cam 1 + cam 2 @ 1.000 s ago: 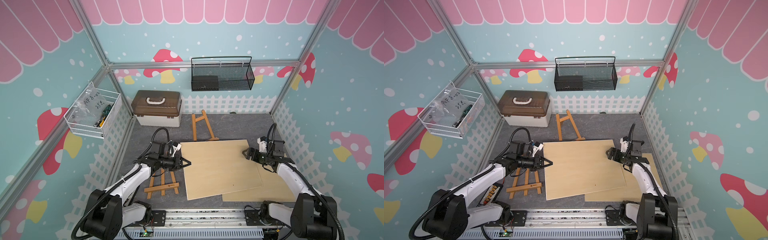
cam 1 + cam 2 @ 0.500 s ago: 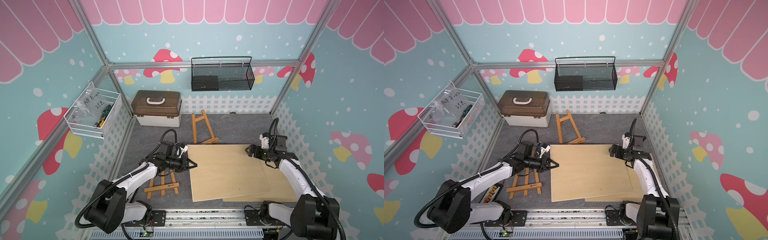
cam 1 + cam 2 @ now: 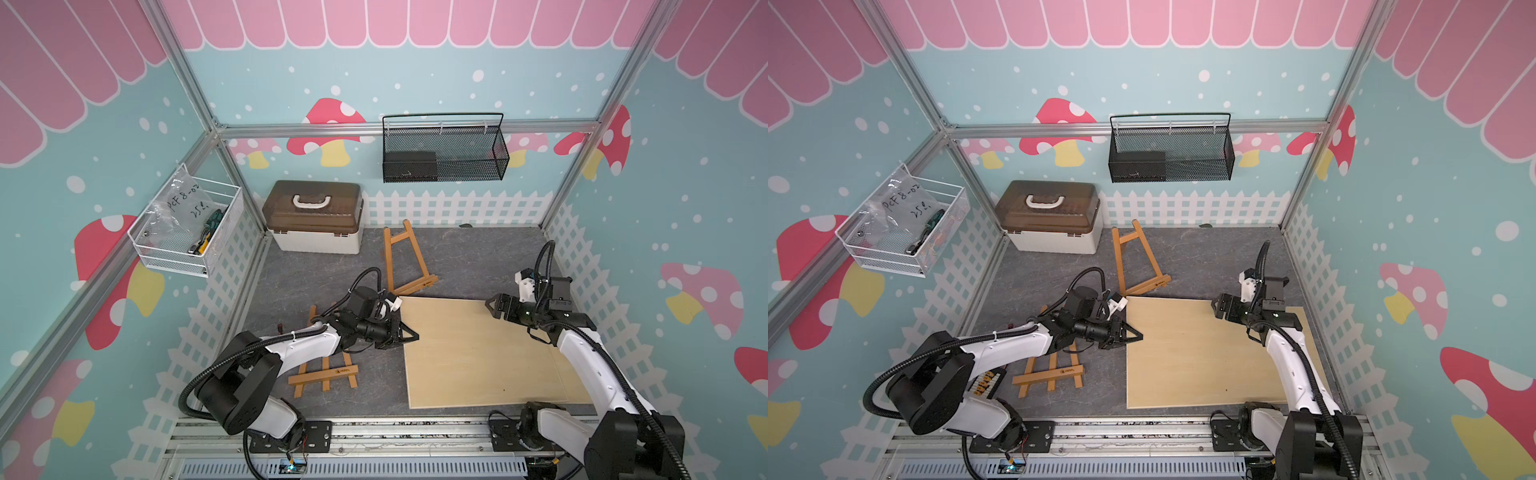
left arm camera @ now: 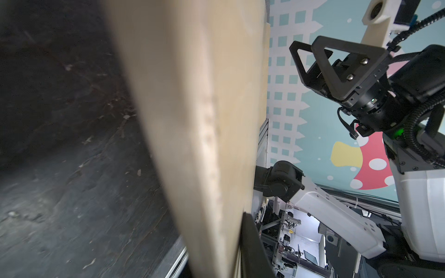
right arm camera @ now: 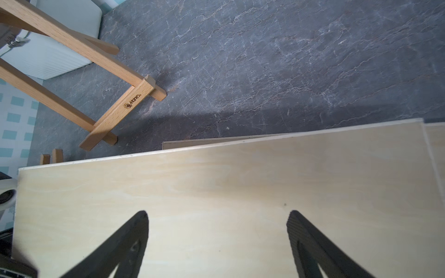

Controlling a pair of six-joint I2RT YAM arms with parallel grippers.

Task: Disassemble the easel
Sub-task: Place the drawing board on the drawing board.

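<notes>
Two wooden easels lie on the grey floor in both top views: one at the back middle (image 3: pixel 405 262) (image 3: pixel 1136 262) and one at the front left (image 3: pixel 324 374) (image 3: pixel 1054 372), partly under my left arm. My left gripper (image 3: pixel 409 334) (image 3: pixel 1133 332) (image 4: pixel 231 240) is shut on the left edge of a pale plywood board (image 3: pixel 478 353) (image 3: pixel 1196 353) (image 4: pixel 192 120). Only one black finger (image 4: pixel 251 238) shows in the left wrist view. My right gripper (image 3: pixel 492 307) (image 3: pixel 1219 309) (image 5: pixel 216 216) hovers open over the board's (image 5: pixel 216 187) far right part, holding nothing. The back easel (image 5: pixel 108 113) shows beyond the board.
A second plywood board (image 3: pixel 575 374) (image 5: pixel 435 144) lies under the held one, sticking out at the right. A brown-lidded white box (image 3: pixel 313 220) stands at the back left. A black mesh basket (image 3: pixel 442 149) and a white wire basket (image 3: pixel 187 228) hang on the walls.
My left gripper has moved to the right with the board, which has swung square over the lower board. The right gripper has stayed open near the board's far right corner.
</notes>
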